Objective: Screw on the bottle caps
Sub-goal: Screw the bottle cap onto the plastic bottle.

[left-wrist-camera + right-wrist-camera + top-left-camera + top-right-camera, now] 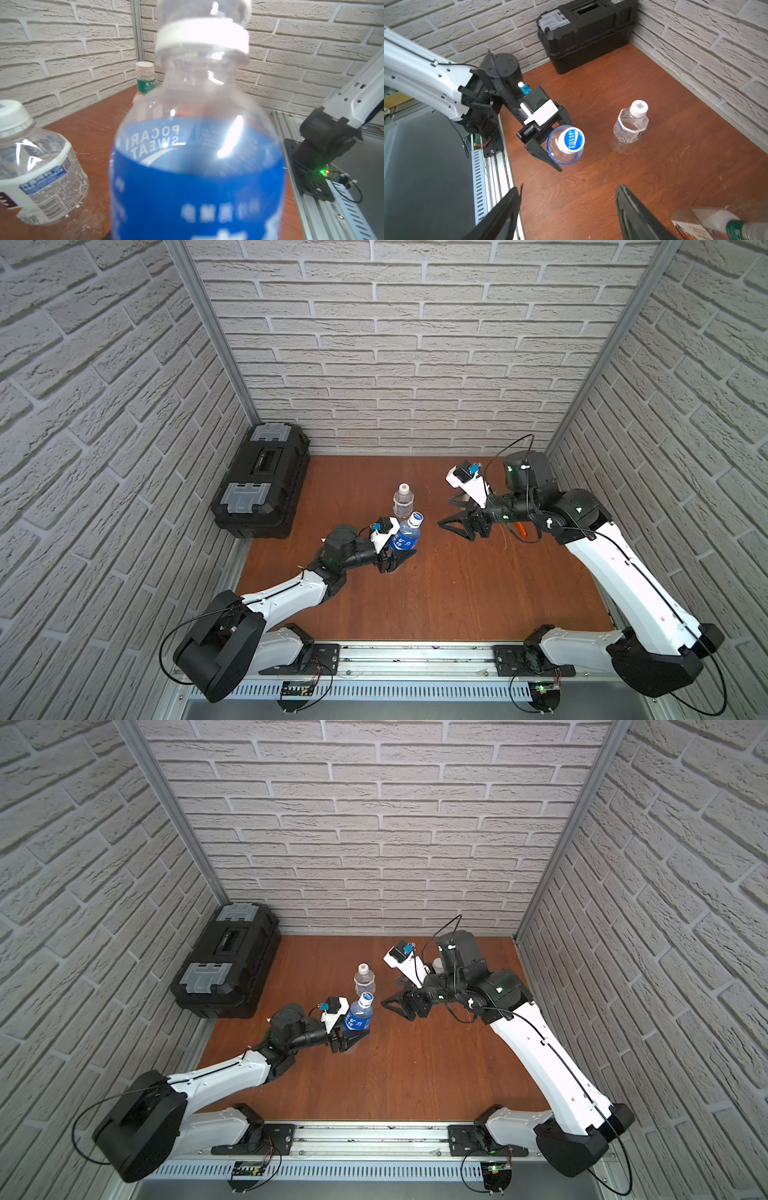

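brick-walled bay, wooden desk [436,593]. left tool [404,551] clamped on blue-labelled pocari sweat bottle [405,537], blue cap [572,140] on its neck. right tool [444,512] nearby, spread wide, empty.

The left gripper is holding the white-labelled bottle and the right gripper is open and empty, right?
The left gripper holds the blue-labelled bottle, as the right wrist view shows; the white-labelled bottle stands free beside it. The right gripper is open and empty.

The blue-labelled bottle [404,541] wears a blue-and-white cap [572,140]; the toolbox [262,481] is black, the table [436,593] reddish-brown wood-grain.
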